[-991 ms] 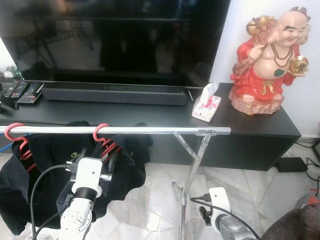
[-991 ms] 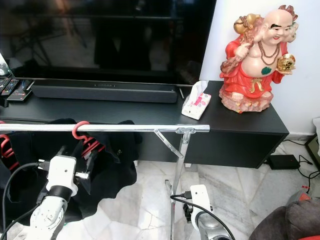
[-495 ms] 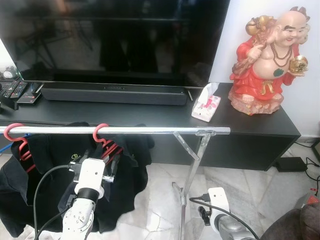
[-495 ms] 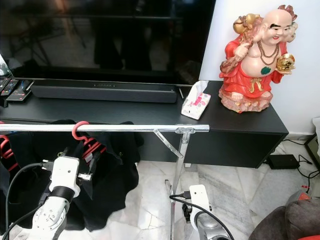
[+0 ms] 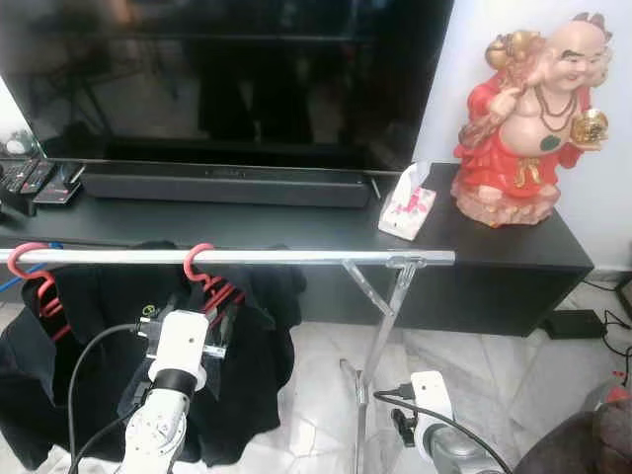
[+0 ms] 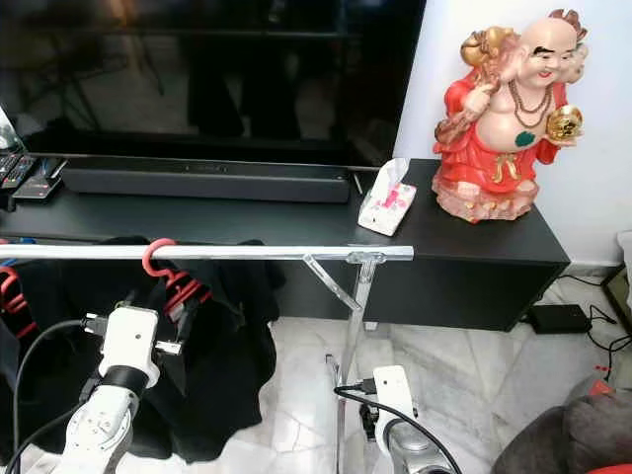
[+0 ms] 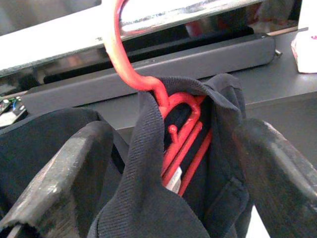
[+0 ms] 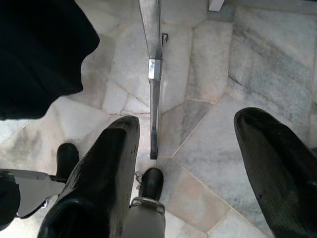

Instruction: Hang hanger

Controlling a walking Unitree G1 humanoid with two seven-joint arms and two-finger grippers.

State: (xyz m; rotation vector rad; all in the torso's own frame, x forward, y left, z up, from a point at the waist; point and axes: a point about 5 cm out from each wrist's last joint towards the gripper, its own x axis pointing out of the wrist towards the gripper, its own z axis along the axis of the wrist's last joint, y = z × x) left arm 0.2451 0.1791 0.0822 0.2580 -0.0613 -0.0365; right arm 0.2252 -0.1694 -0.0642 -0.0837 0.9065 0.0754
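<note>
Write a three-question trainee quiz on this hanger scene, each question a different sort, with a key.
1. True or false: the red hanger's hook is over the rail.
2. What is the left gripper doing? A) clamping the rail B) open around the hanger and black garment C) holding the tissue pack
3. Fill in: the right gripper hangs open, pointing down at the ____.

Key: 1 true; 2 B; 3 floor
</note>
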